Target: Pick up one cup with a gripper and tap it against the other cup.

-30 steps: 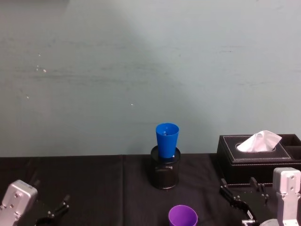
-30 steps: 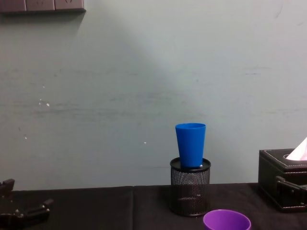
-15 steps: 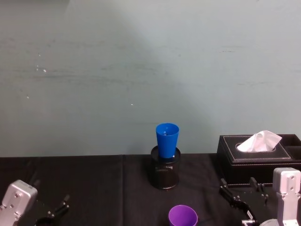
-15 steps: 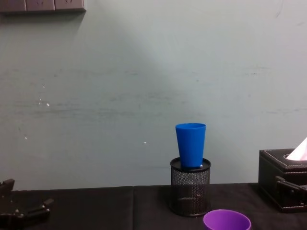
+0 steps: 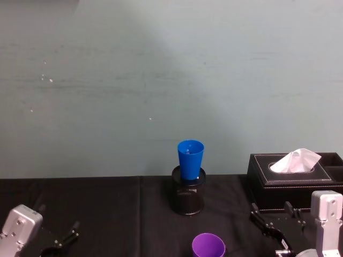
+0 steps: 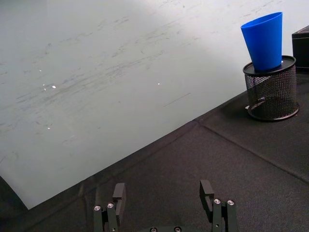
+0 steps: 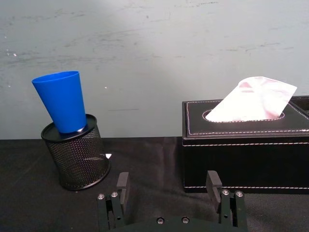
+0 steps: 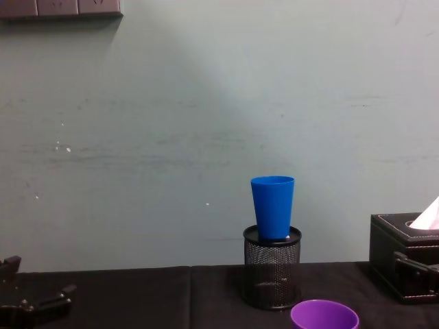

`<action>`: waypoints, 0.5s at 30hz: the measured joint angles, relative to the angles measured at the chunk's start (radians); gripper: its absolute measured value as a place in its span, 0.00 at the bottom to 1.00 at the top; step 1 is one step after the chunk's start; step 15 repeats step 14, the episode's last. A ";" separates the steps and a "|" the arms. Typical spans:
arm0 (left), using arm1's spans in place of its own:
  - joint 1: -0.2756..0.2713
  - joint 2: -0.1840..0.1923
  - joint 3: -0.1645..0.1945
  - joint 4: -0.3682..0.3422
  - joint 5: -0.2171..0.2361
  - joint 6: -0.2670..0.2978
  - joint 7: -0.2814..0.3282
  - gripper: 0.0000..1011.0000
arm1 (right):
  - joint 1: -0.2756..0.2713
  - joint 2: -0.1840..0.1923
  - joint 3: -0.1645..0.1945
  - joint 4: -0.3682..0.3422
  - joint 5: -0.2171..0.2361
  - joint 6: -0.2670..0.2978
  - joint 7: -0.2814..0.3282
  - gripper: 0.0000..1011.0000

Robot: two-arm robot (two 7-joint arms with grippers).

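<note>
The purple cup (image 5: 208, 246) stands upright on the black tablecloth at the near centre, its rim also low in the chest view (image 8: 324, 317). Behind it the blue cup (image 5: 190, 159) sits upright on an upturned black mesh pen holder (image 5: 188, 198); it also appears in the chest view (image 8: 272, 206) and both wrist views (image 6: 264, 40) (image 7: 62, 100). My right gripper (image 5: 273, 218) rests low at the right, open and empty (image 7: 167, 186), to the right of the purple cup. At the lower left, my left gripper (image 5: 56, 231) is parked, open and empty (image 6: 162, 193).
A black tissue box (image 5: 295, 182) with a white tissue stands at the right, just behind the right gripper and close to it (image 7: 246, 145). A pale green wall (image 5: 161, 80) closes the table's far edge directly behind the pen holder.
</note>
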 joint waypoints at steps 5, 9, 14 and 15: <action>0.000 0.000 0.000 0.000 0.000 0.000 0.000 0.99 | 0.000 0.000 0.000 0.000 0.000 0.000 0.001 0.99; 0.000 0.000 0.000 0.000 0.000 0.000 0.000 0.99 | 0.000 0.000 0.000 0.000 0.001 0.000 0.001 0.99; 0.000 0.000 0.000 0.000 0.000 0.000 0.000 0.99 | 0.000 0.000 0.000 0.000 0.001 0.000 0.001 0.99; 0.000 0.000 0.000 0.000 0.000 0.000 0.000 0.99 | 0.000 0.000 0.000 0.000 0.001 0.000 0.001 0.99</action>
